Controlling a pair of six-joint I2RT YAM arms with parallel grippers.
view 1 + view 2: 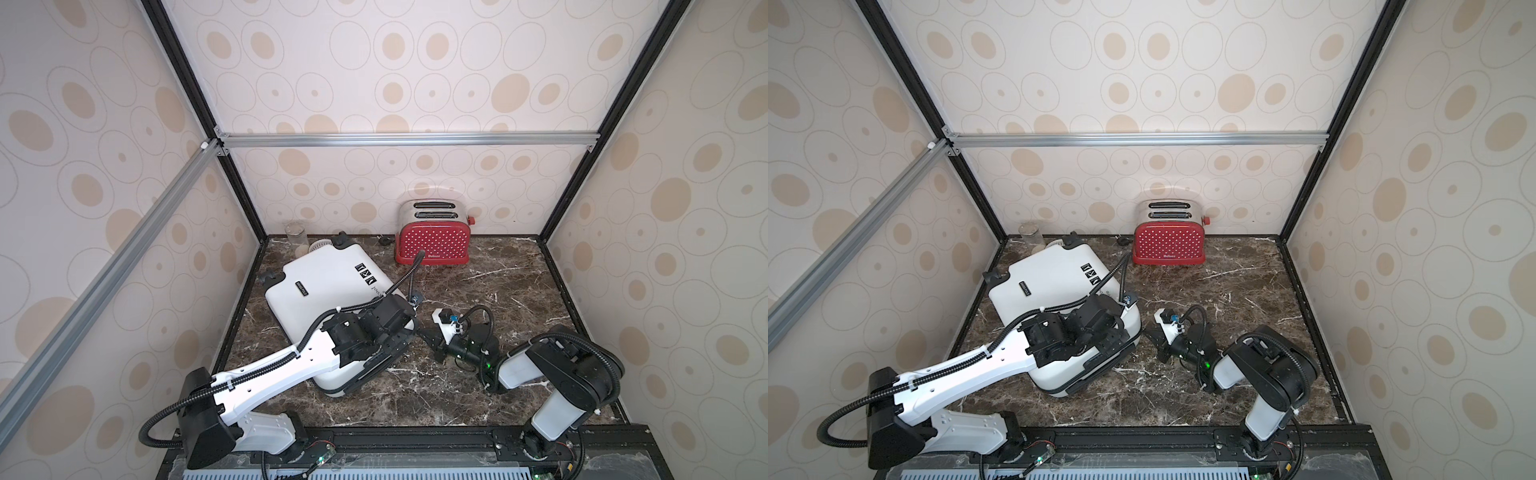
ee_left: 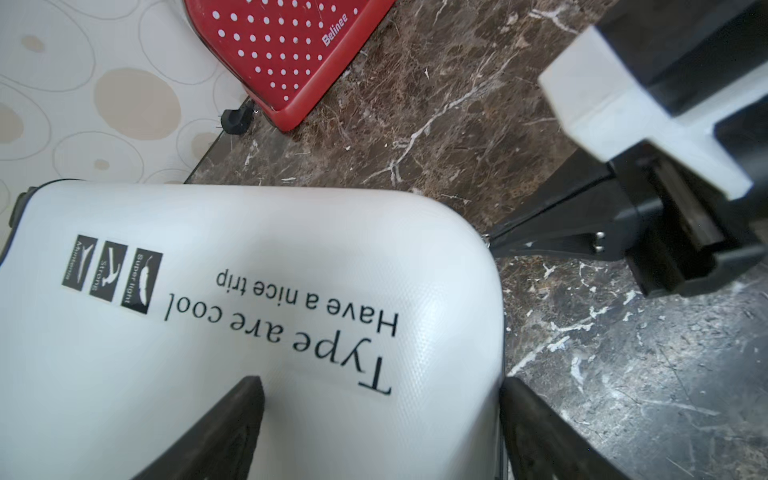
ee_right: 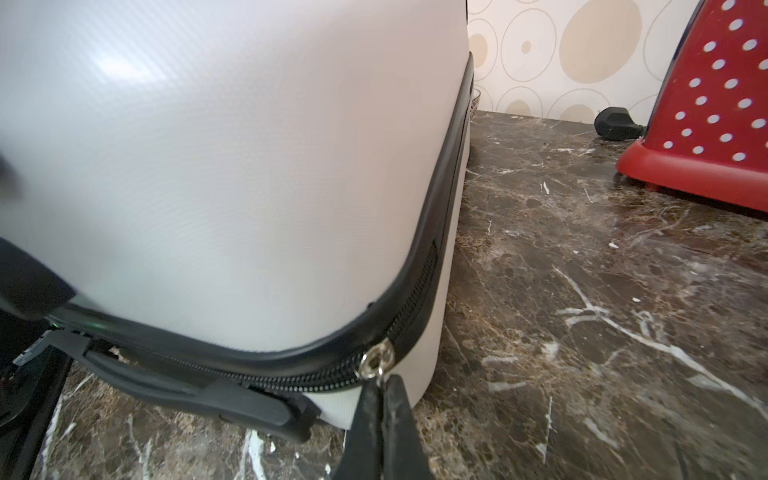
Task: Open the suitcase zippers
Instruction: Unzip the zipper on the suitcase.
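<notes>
Suitcase (image 1: 324, 291) lies flat, back-left of table (image 1: 498, 299). R gripper (image 3: 382, 390) is pinched shut on pull (image 3: 376, 359) at corner; L gripper (image 2: 381, 381) gapes wide astride shell edge, holding nothing. Best: drag pull along zipper band (image 3: 419, 286), low & steady, L bracing.

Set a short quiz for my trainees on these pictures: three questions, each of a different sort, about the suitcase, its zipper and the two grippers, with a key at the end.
1. True or false: the suitcase stands upright on its wheels.
2. What does the right gripper pinch? A toaster lever; B zipper pull; C suitcase handle.
3. Fill the gap: the left gripper, at the suitcase's edge, has its jaws ___.
Key: 1 false, it lies flat; 2 B; 3 open.
</notes>
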